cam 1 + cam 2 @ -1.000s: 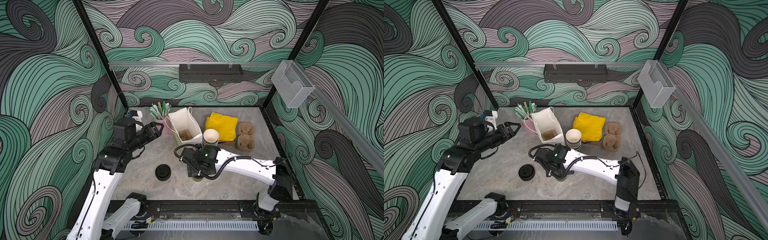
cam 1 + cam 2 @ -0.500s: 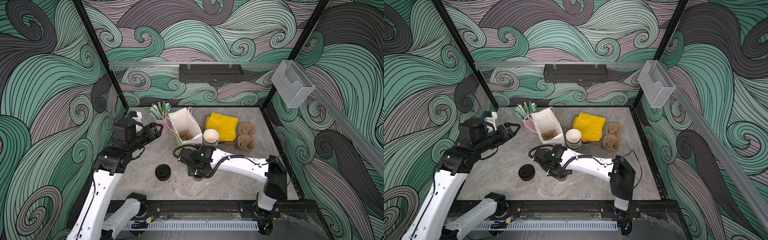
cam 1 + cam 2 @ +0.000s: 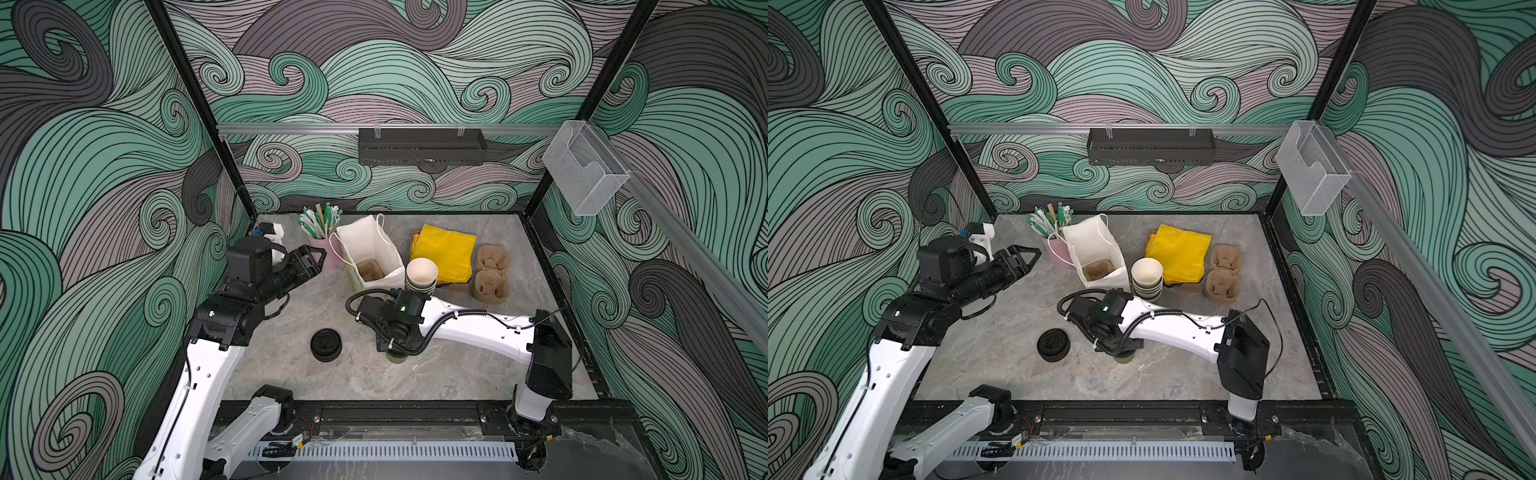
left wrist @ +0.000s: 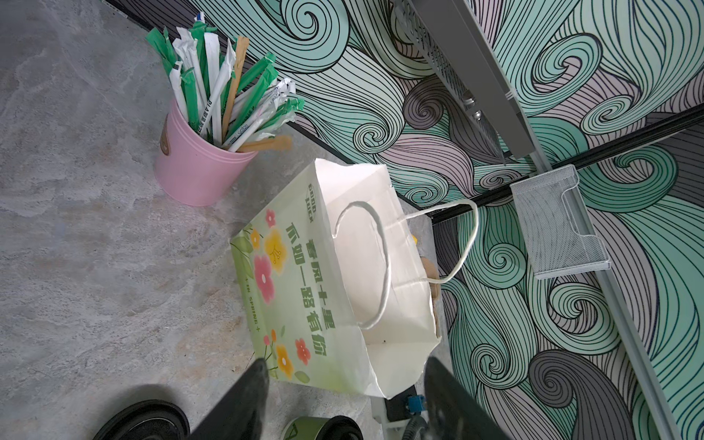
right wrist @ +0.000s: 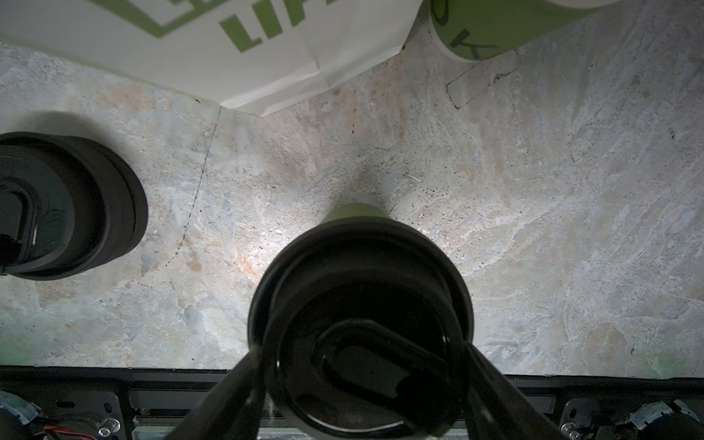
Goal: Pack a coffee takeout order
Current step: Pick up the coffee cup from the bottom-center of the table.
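Right jaws straddle the upright lidded green cup (image 5: pixel 358 289).

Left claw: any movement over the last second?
No. The left claw keeps the same small gap to the pink straw cup in both top views; it is open and empty.

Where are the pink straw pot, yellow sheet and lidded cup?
pink straw pot (image 4: pixel 194 167), left wrist view, on its side wall.
yellow sheet (image 3: pixel 444 253), in a top view, on its middle.
lidded cup (image 5: pixel 358 274), right wrist view, on its black lid.
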### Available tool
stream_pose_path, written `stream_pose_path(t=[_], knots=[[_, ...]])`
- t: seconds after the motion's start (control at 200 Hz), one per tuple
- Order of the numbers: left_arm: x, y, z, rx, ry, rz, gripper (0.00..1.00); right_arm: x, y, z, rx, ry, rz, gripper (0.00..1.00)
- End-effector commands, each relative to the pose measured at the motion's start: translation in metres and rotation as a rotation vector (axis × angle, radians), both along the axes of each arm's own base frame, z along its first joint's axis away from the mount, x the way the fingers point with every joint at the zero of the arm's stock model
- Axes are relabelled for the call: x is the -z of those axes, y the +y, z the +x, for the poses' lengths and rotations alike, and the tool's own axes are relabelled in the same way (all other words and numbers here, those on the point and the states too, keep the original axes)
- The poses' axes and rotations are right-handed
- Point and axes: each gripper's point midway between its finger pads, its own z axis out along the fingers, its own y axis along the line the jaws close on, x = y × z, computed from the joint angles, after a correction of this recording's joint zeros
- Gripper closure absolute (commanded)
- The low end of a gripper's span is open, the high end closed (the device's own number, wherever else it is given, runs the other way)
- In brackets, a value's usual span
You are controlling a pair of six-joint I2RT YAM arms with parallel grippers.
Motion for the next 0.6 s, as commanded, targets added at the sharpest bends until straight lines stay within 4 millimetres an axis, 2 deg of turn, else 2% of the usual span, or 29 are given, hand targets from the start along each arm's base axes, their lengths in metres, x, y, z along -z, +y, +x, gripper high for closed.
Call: stream_pose_path(t=[0.0, 0.315, 0.595], knots=[[0.0037, 0.0014, 0.0011, -0.006, 0.013, 0.001, 0.33, 0.0044, -0.0047, 0.0001, 0.033, 0.011, -0.02, 0.26], [0.0038, 0.0012, 0.0011, -0.006, 0.013, -0.001, 0.33, 0.0066, -0.0042, -0.0012, 0.032, 0.021, -0.018, 0.21], [0.0042, 0.002, 0.0005, -0.009, 0.013, 0.001, 0.34, 0.0074, -0.0053, -0.0013, 0.033, 0.021, -0.018, 0.31]])
